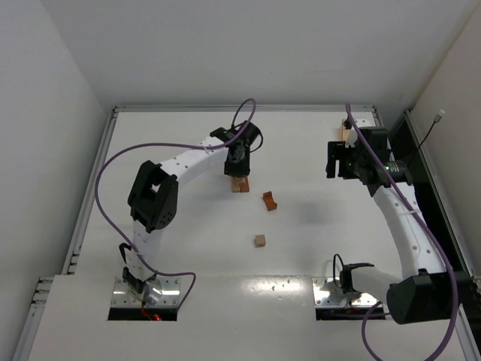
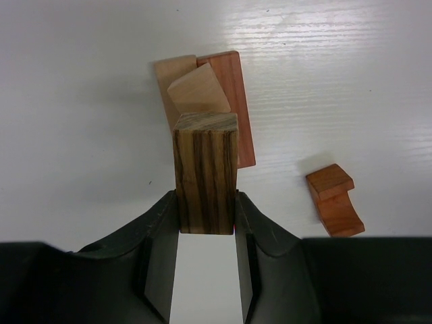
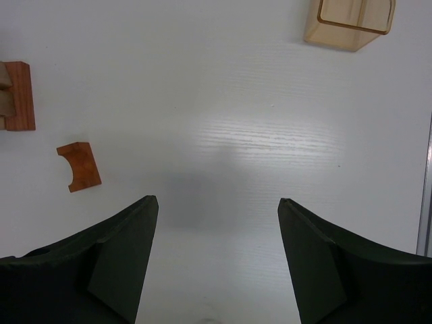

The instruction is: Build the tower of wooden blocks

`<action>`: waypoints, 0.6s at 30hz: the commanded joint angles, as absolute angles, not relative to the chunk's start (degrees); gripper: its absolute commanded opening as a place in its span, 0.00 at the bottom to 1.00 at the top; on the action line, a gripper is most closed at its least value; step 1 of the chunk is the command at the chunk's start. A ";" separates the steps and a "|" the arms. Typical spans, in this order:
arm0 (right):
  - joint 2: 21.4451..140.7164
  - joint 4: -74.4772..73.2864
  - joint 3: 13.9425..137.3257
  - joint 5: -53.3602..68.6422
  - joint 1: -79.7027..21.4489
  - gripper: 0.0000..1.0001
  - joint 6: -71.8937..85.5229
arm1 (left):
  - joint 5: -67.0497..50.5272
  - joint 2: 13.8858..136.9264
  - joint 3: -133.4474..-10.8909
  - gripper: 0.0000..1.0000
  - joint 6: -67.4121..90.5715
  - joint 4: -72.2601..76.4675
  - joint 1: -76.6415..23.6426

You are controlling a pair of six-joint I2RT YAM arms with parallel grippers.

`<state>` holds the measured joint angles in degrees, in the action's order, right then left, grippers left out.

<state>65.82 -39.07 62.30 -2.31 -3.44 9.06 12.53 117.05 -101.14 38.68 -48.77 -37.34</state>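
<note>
In the top external view, the left gripper (image 1: 237, 161) hangs directly over the tower (image 1: 240, 184), a small stack of tan and reddish-brown wooden pieces standing on the white surface (image 1: 180, 135). A reddish-brown notched wooden block (image 1: 269, 200) lies just right of the tower, apart from it. A small light tan wooden cube (image 1: 260, 241) sits well apart from the tower, on the side of the arm bases. The right gripper (image 1: 340, 159) hovers far to the right of the tower, near a deep tan box (image 1: 346, 134).

In the left wrist view, the jaws are clamped on a dark-striped brown wooden block (image 2: 206, 179), held upright at the tower. Below it lie a tan flat bar (image 2: 169, 77) and a reddish-brown flat bar (image 2: 237, 94), touching side by side, with a tilted tan block (image 2: 199, 91) on top of them. Whether the striped block rests on that tilted piece cannot be told. The notched block (image 2: 334, 201) lies to the right of the tower.

In the right wrist view, the jaws stand wide apart above the white surface. The notched block (image 3: 79, 166) lies to the left, between them and the tower's reddish bar (image 3: 19, 94) at the left edge, and the box (image 3: 347, 23) is at the upper right
</note>
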 commanded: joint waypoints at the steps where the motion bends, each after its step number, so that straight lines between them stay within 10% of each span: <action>1: 65.92 -37.09 64.34 -1.49 -3.08 0.69 9.76 | 11.43 118.38 -103.88 0.00 40.43 -49.04 -36.74; 18: 67.06 -36.56 64.34 -1.49 -2.02 0.69 10.28 | 11.43 122.61 -109.07 0.00 40.43 -50.10 -34.54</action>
